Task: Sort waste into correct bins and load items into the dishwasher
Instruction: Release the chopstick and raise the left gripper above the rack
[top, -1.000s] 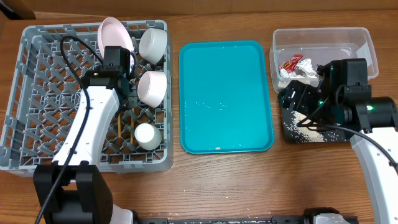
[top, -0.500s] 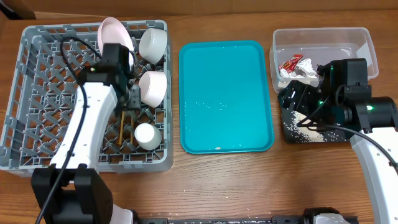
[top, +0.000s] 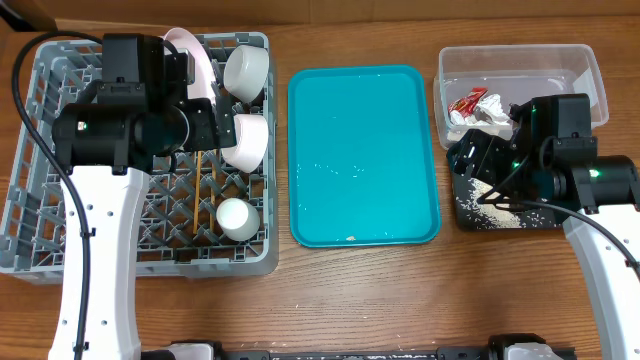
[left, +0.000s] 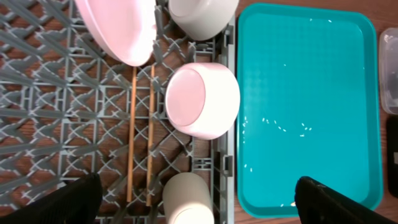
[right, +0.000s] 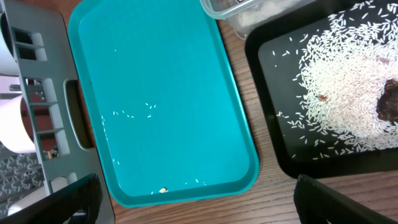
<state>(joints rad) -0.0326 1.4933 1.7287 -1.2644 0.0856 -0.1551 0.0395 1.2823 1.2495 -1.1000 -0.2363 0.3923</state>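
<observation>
- The left gripper (left: 204, 199) hangs over the right half of the grey dish rack (top: 60, 200); its two dark fingers (left: 68, 199) stand as wide apart as the wrist view allows, and they grip and touch nothing
- The right gripper (right: 199, 200) hangs over the strip of table (top: 400, 300) between the teal tray (top: 362, 155) and the black tray (right: 292, 143); its fingers are likewise spread wide, empty, and touch nothing
- Nearest in the rack, close to its near right corner, sits the small white cup (left: 189, 199)
- Just beyond the cup and a little to its left, the wooden chopsticks (left: 140, 134) lie flat on the lattice, side by side and parallel, running near to far
- To the right of the chopsticks, by the rack's right wall, a pale bowl (left: 202, 99) rests tipped on its side
- Along the rack's far edge the pinkish plate (left: 118, 28) stands leaning, with a second white bowl (left: 202, 12) just to its right
- The teal tray lies flat in the middle of the table, with a few stray rice grains on it and a brown crumb (right: 163, 190) near its near edge
- The black tray by the table's right edge carries a spread of white rice (right: 348, 93) and a brown scrap (right: 388, 102)
- Beyond it, at the far right corner, the clear tub (top: 520, 75) holds the red wrapper (top: 468, 101) and the crumpled napkin (top: 492, 115), touching each other at the tub's near left side
</observation>
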